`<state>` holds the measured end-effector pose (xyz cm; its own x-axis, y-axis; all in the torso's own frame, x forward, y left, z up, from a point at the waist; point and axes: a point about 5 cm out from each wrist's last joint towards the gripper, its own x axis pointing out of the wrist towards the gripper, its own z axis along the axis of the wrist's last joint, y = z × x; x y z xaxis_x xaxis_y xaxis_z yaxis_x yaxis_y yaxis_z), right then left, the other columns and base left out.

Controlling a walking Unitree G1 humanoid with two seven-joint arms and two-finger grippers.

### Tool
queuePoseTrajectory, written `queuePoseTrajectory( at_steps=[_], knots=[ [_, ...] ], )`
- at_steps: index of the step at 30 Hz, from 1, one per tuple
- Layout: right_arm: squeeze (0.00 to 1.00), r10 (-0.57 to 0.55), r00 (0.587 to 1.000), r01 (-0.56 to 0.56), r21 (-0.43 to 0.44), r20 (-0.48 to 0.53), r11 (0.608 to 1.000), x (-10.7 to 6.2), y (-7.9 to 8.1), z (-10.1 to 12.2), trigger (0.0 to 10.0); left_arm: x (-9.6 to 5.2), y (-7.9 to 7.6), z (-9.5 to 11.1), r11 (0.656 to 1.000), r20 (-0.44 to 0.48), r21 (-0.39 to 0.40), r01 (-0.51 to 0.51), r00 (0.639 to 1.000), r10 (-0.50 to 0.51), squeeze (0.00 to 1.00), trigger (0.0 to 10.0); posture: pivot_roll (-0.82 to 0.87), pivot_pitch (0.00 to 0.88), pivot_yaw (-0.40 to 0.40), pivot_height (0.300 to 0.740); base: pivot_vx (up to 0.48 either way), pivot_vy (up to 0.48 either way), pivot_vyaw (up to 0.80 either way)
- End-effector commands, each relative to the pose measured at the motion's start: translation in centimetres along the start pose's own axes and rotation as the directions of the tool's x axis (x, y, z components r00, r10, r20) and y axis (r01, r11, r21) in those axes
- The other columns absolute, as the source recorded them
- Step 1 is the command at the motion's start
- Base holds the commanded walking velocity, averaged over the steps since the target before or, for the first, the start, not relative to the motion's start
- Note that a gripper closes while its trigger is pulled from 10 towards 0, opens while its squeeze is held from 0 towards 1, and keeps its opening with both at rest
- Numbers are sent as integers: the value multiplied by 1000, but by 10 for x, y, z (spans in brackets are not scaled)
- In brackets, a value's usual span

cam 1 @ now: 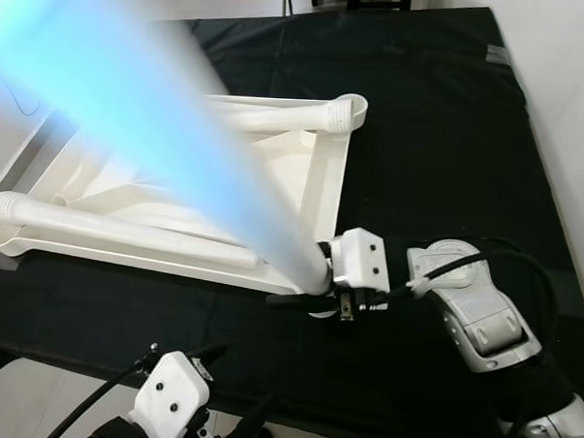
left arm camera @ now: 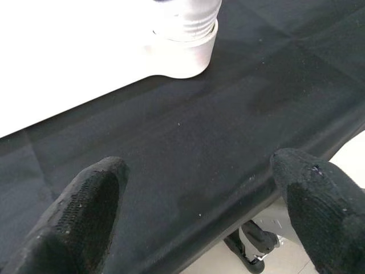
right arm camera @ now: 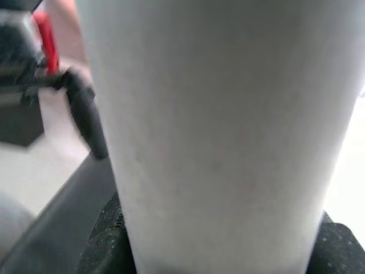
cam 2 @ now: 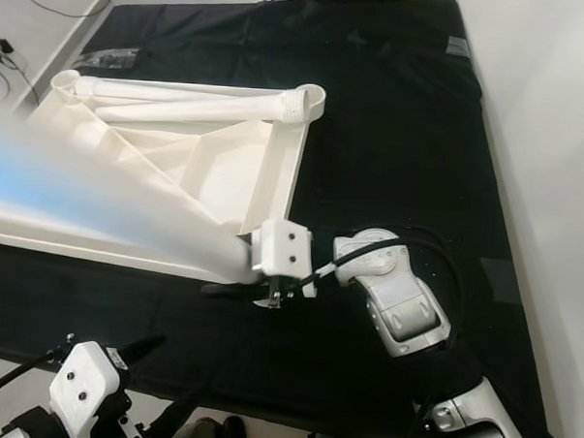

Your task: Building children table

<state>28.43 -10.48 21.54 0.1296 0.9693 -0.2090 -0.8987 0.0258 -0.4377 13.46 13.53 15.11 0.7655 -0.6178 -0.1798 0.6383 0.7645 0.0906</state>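
Observation:
A white children's tabletop [cam 1: 328, 182] lies upside down on a black mat [cam 1: 441, 138]. Three loose white legs lie in it, two along the far edge [cam 1: 277, 117] and one along the near edge [cam 1: 107, 225]. My right gripper [cam 1: 304, 285] is shut on a fourth leg [cam 1: 179, 146], which stands up toward the camera, blurred. That leg's lower end sits at the tabletop's near right corner socket [left arm camera: 188, 45]. In the right wrist view the leg [right arm camera: 217, 131] sits between the black pads [right arm camera: 105, 240]. My left gripper [left arm camera: 199, 200] hovers open over the mat's front edge, holding nothing.
The mat's front edge [cam 1: 92, 365] runs just beyond my left wrist, with pale floor [left arm camera: 319, 257] below it. The mat's right half is bare black surface. A white wall or floor [cam 1: 578, 115] borders the mat on the right.

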Motion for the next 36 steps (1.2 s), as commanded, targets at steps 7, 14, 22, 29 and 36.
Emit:
queuePoseTrajectory(
  at_steps=[7, 14, 22, 29, 36],
  knots=[
    [0, -86, 985, 38, 290, 152, 956, -5, -5, -15, 10000, 0, -1, -7, 1000, -42, -15, -2, 999, 1, 0, 10000, 21, 265, 86, 740, 0, 0, 0],
    [0, -91, 992, 58, 325, 88, 944, 0, -3, -31, 10000, 0, -2, -6, 1000, -40, -16, -4, 999, 4, 0, 10000, 22, 266, 84, 740, 0, 0, 0],
    [0, -3, 1000, 6, 248, -11, 969, 7, 12, -43, 10000, -1, -2, -6, 1000, -41, -16, -4, 999, 3, 0, 10000, 25, 270, 90, 740, 0, 0, 0],
    [0, 154, 977, -127, 178, -149, 976, 1, 19, -48, 10000, -2, -3, -7, 1000, -48, -18, 5, 999, -6, 0, 10000, 22, 259, 91, 740, 0, 0, 0],
    [0, 239, 961, -210, 196, -139, 958, -4, 17, -44, 10000, -2, -4, -8, 1000, -49, -21, 7, 999, -8, 0, 10000, 20, 253, 91, 740, 0, 0, 0]
  ],
)
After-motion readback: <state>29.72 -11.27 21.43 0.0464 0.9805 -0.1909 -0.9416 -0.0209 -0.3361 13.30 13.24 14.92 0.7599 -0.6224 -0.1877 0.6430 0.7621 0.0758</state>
